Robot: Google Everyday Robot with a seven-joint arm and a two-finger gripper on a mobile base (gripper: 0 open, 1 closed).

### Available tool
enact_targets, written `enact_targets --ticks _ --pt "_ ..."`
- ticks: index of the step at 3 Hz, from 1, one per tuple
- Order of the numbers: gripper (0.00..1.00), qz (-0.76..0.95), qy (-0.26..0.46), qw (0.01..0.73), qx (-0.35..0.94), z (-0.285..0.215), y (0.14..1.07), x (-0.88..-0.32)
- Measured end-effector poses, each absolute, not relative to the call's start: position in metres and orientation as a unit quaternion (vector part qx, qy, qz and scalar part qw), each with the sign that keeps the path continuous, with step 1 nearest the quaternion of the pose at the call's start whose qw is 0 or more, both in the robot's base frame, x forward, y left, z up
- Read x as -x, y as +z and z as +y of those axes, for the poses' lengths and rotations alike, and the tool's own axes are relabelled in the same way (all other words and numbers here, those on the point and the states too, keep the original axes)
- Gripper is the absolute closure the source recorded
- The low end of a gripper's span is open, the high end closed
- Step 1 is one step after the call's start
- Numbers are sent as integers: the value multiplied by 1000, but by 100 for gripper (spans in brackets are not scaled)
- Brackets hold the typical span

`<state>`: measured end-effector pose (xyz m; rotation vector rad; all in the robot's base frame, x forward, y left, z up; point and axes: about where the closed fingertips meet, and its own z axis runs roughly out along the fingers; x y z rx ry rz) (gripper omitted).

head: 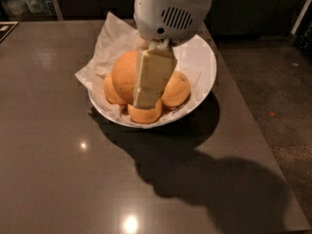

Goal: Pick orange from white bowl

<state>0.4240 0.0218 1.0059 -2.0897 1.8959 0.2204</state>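
The orange (124, 75), the largest and deepest in colour, is held up above the white bowl (201, 62), which is lined with crumpled white paper. My gripper (142, 94) points down from above the bowl. One pale finger (152, 79) lies across the orange's right front side. The other finger is hidden behind the fruit. The gripper appears shut on the orange, which sits higher than the three smaller, paler fruits: one at the left (110, 90), one at the front (145, 113) and one at the right (177, 88).
The bowl stands on a dark glossy table (58, 169). The table's right edge (253, 130) runs beside a dark speckled floor (282, 91). The arm's white wrist housing (170, 11) hangs over the bowl's back rim. The paper lining (109, 35) sticks out at the back left.
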Motion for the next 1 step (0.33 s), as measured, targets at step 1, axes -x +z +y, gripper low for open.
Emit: enact_targets --ticks 1 --pt "100 660 74 168 729 25 1012 -425"
